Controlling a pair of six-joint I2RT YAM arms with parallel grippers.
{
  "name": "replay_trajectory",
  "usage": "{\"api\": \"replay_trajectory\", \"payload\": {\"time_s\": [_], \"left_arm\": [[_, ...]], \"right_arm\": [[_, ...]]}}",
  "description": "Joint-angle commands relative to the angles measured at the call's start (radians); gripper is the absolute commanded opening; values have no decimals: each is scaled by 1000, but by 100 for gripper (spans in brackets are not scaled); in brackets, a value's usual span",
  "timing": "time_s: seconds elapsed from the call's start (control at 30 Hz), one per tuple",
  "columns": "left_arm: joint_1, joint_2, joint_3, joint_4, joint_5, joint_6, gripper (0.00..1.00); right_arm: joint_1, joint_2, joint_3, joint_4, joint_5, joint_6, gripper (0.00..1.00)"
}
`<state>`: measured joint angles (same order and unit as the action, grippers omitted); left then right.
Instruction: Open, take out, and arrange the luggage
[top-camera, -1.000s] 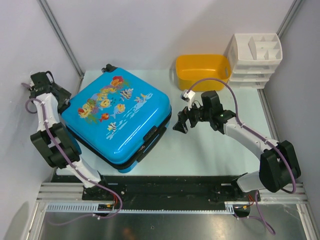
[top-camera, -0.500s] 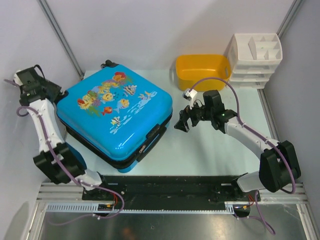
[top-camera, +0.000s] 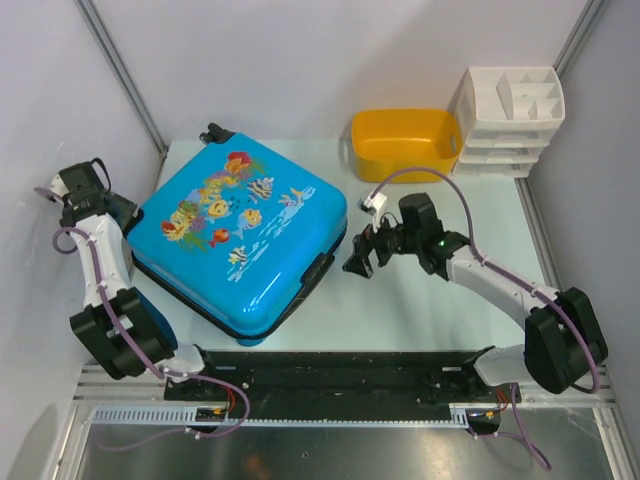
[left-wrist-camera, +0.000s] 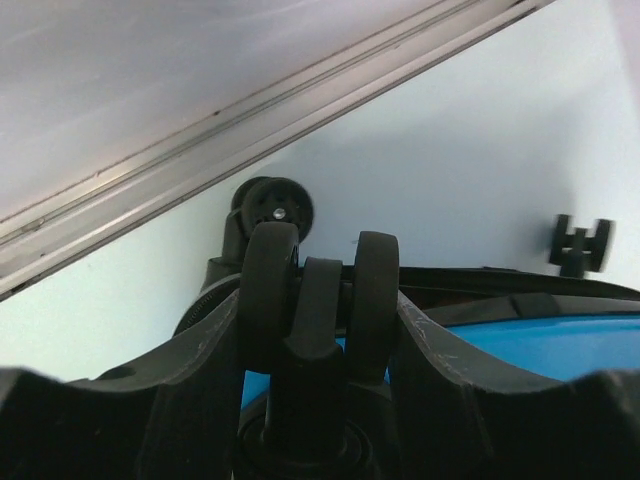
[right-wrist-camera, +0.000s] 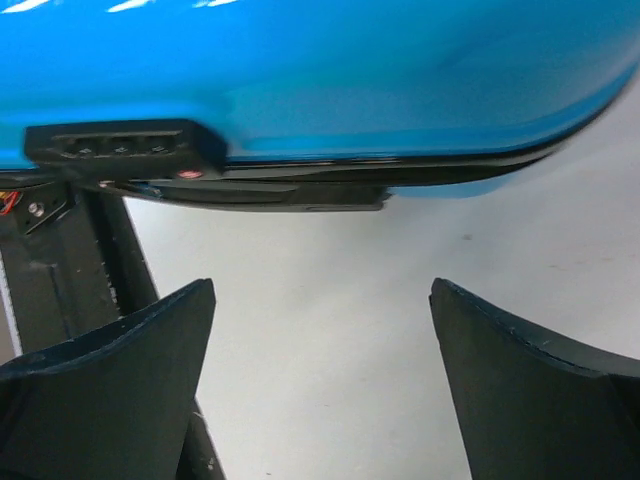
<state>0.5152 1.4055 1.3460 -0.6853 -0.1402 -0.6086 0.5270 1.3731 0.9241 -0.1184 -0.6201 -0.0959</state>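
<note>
Since half a second ago the luggage (top-camera: 240, 240) has swung clockwise and slid a little right, the left wrist has shifted slightly toward the front at its left corner, and the right tool (top-camera: 358, 255) has crept left toward its side.

Top view: luggage lies flat, fish print up, lid shut, on the left half of the bench (top-camera: 420, 300). Left tool (top-camera: 122, 210) sits at its left corner. Right tool is just off the right edge, near the black lock block (top-camera: 318, 262), not touching. Yellow tub (top-camera: 405, 140) and white drawer unit (top-camera: 510, 110) stand at the far right, well apart from the case.

Left wrist view: left tool (left-wrist-camera: 320, 300) is clamped on the luggage by its twin wheel (left-wrist-camera: 322, 290), one finger (left-wrist-camera: 200, 350) pressed to each side. Second wheel (left-wrist-camera: 272, 205) shows behind it. Blue shell (left-wrist-camera: 530, 345) runs off to the right.

Right wrist view: right tool (right-wrist-camera: 320, 330) is spread wide, only bare bench between its fingers (right-wrist-camera: 110, 370). Blue luggage (right-wrist-camera: 350, 70) wall fills the top. Lock block (right-wrist-camera: 125, 148) is upper left, with the black zipper band (right-wrist-camera: 300, 190) below the shell.
</note>
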Motion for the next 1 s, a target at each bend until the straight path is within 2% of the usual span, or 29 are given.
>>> {"api": "replay_trajectory", "payload": {"time_s": [0.0,0.17,0.2,0.33,0.53,0.63,0.73,0.97], "left_arm": [[-30,-20,-11,38,80,-23,0],[-30,-17,-19,55,51,-17,0],[-29,-19,-19,56,44,-17,0],[-15,10,34,72,34,-13,0],[-12,21,59,78,73,-16,0],[-12,20,44,78,74,-20,0],[-12,18,28,84,79,-25,0],[-9,20,31,92,93,-29,0]], "right_arm": [[134,-98,-103,155,124,83,93],[318,-146,-209,370,357,185,92],[391,-146,-215,388,384,188,92],[510,-106,-241,514,482,134,89],[570,-14,-271,710,517,39,79],[599,26,-281,753,526,-2,76],[607,73,-284,795,554,-36,69],[607,147,-284,885,565,-73,61]]}}
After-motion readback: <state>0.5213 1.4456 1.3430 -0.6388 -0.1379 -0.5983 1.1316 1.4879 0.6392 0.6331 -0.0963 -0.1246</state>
